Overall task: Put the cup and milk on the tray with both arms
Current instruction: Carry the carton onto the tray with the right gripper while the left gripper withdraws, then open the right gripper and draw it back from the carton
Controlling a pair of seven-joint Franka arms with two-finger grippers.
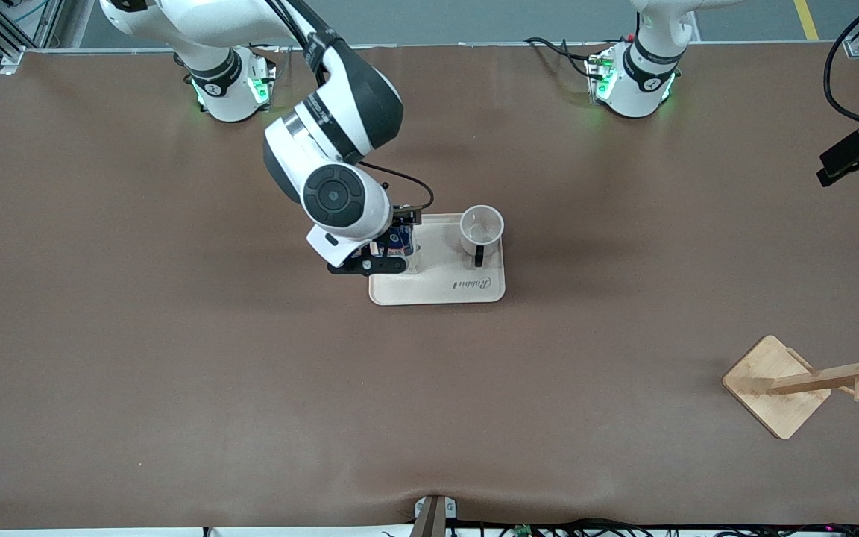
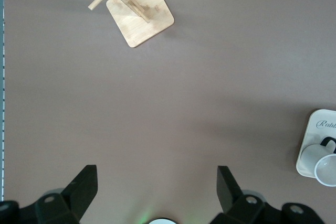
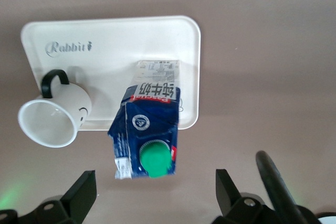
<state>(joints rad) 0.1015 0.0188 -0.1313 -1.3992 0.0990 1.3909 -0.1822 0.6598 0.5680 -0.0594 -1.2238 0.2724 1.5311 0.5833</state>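
- Right gripper (image 1: 391, 252) hangs over the tray (image 1: 437, 292), at the tray's end toward the right arm, its fingers (image 3: 79, 195) spread apart with the milk (image 3: 148, 137) standing below them, untouched.
- Milk stands upright on the tray, green cap up, beside the cup (image 1: 482, 231).
- Cup sits upright on the tray, at the end toward the left arm, handle pointing to the front camera.
- Left gripper (image 2: 157, 192) waits high above bare table (image 1: 176, 373), well apart from the tray, fingers wide apart.
- Wooden rack (image 1: 810, 380) lies well apart from the tray, toward the left arm's end.
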